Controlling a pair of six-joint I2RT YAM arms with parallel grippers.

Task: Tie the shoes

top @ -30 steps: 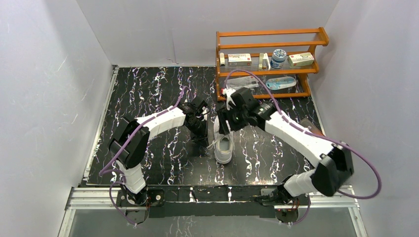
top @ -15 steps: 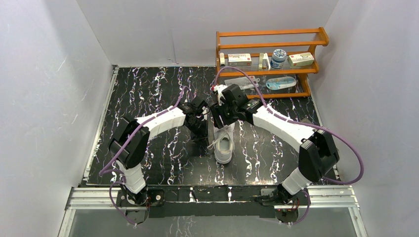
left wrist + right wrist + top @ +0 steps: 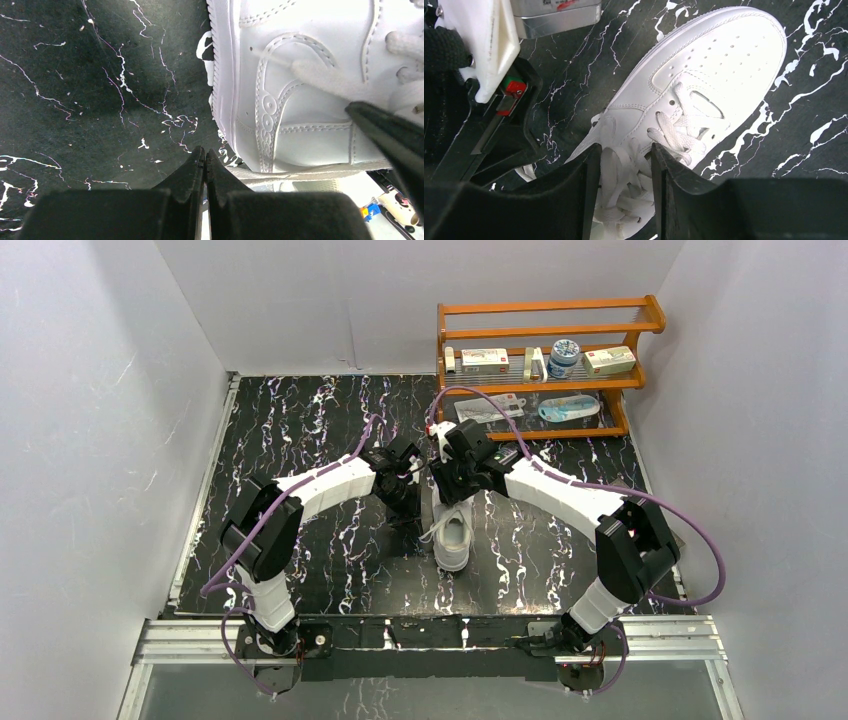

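Half-parted right pincer (image 3: 623, 150) astride laces (image 3: 674, 135)

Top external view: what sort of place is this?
Probably a lab test cell: plain white panels enclose a black marbled table, with a wooden rack of boxes and one white sneaker as props.

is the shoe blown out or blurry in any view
Left wrist: the sneaker blows out toward the top right, stitching sharp. Right wrist: evenly lit, toe perforations crisp. Top external: sneaker too small for lace detail.

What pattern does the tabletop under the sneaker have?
Tabletop: black with white marble-like veins; right wrist view shows it best.
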